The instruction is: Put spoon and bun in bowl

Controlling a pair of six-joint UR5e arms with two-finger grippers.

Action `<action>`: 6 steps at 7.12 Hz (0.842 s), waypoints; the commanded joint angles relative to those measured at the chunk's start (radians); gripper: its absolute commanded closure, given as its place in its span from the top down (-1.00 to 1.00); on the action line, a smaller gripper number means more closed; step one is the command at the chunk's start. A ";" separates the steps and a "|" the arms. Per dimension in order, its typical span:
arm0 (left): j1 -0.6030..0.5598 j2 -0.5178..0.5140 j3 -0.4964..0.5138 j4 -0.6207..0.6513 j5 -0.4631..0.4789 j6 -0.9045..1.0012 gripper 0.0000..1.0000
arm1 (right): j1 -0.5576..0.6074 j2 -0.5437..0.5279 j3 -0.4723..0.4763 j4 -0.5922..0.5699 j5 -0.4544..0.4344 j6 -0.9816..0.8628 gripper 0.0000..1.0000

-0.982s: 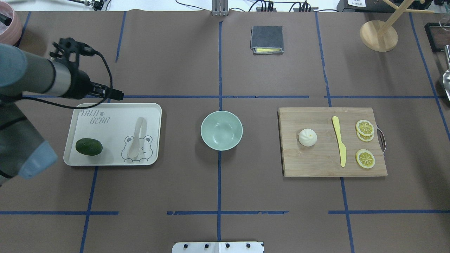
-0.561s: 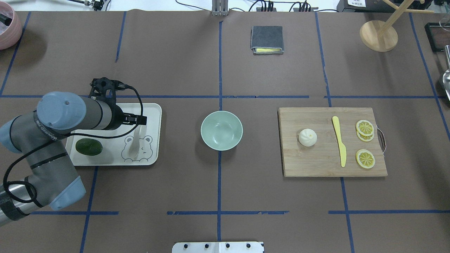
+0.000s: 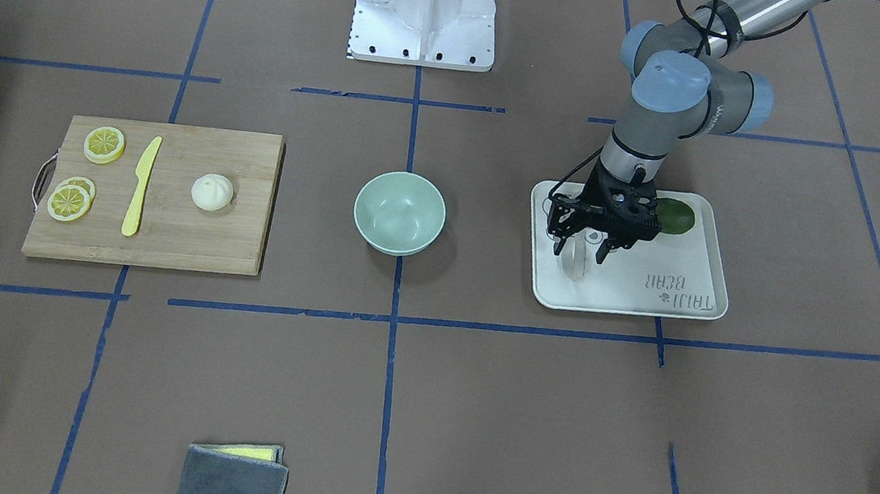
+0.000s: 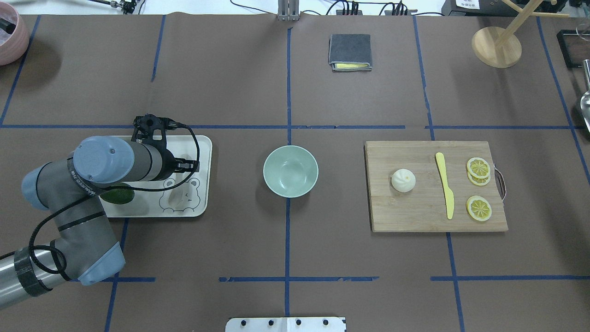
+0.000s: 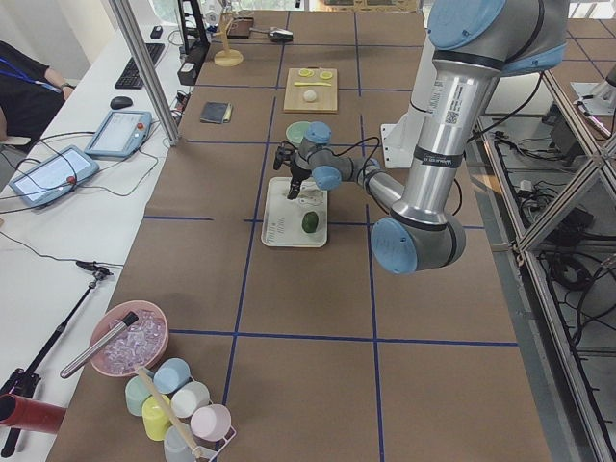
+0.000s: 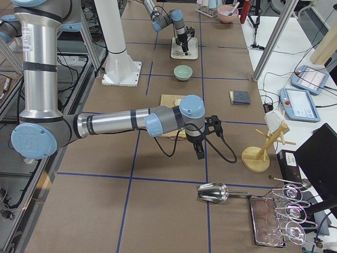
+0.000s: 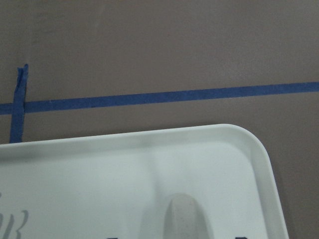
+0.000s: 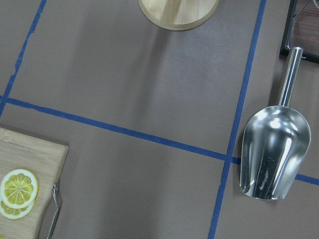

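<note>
The off-white spoon [image 3: 573,264] lies on the white bear-print tray [image 3: 632,304], its scoop [image 4: 175,198] toward the robot. My left gripper [image 3: 579,245] hangs open just over the spoon's handle, a finger on each side, and holds nothing. The handle's tip shows in the left wrist view [image 7: 184,221]. The mint-green bowl [image 4: 290,171] stands empty at the table's middle. The white bun [image 4: 403,180] sits on the wooden cutting board [image 4: 415,216] to the right. My right gripper [image 6: 199,152] shows only in the exterior right view, beyond the board; I cannot tell whether it is open.
A dark green avocado [image 3: 677,217] lies on the tray beside the left wrist. A yellow knife [image 4: 445,184] and lemon slices [image 4: 478,207] share the board. A folded grey cloth [image 4: 350,51], a wooden stand [image 4: 496,46] and a metal scoop [image 8: 269,149] lie further off.
My left arm has swung from beyond the tray's far-left corner to over the tray, and its gripper now hangs over the spoon's handle. The spoon, bun and bowl have not moved.
</note>
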 commanded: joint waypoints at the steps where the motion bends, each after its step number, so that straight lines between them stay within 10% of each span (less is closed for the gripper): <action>1: 0.005 0.000 0.001 0.000 0.002 0.000 -0.79 | 0.000 0.002 -0.007 0.000 0.000 -0.001 1.00; 6: -0.006 -0.126 -0.094 0.208 -0.003 -0.071 -1.00 | 0.000 0.005 -0.005 0.000 0.000 -0.001 1.00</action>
